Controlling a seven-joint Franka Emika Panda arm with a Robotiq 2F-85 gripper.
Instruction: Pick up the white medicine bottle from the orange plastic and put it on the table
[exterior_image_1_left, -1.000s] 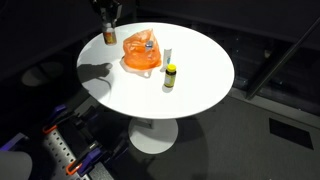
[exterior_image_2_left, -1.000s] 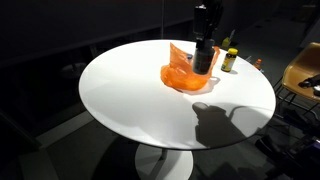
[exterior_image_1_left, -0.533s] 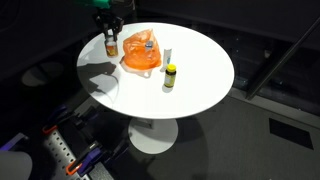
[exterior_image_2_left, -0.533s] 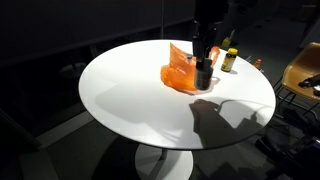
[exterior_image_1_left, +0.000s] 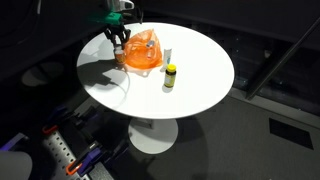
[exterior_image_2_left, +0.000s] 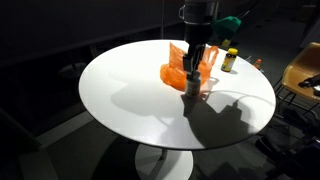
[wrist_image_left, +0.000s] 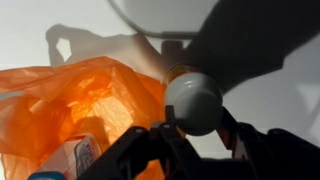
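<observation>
Round white table (exterior_image_1_left: 200, 95) on a single pedestal, dark floor all around; this is the work surface in both exterior views.

1. Claw state. My gripper (exterior_image_2_left: 191, 80) points straight down over the table. Its two fingers are closed on the medicine bottle (wrist_image_left: 193, 100), one finger on each side of the cap.

2. Bottle orientation. The bottle stands upright, long axis vertical. In the wrist view I look straight down that axis, so only the round white cap shows, facing the camera. In an exterior view the dark body (exterior_image_2_left: 190, 87) hangs below my fingers with its base toward the tabletop.

3. Bottle position. The bottle is outside the orange plastic bag (exterior_image_1_left: 145, 52), just beside the bag's edge and over bare table. Its base is at or very near the surface; I cannot tell whether it touches.

4. Bag. The bag lies crumpled on the table. In the wrist view a labelled item (wrist_image_left: 75, 155) shows in the bag's open mouth; the label cannot be read.

5. Other items. A small yellow-capped bottle (exterior_image_1_left: 170, 75) stands upright on the table on the far side of the bag from my claw, well apart from the held bottle. A small white item (exterior_image_1_left: 168, 53) stands between that bottle and the bag.
</observation>
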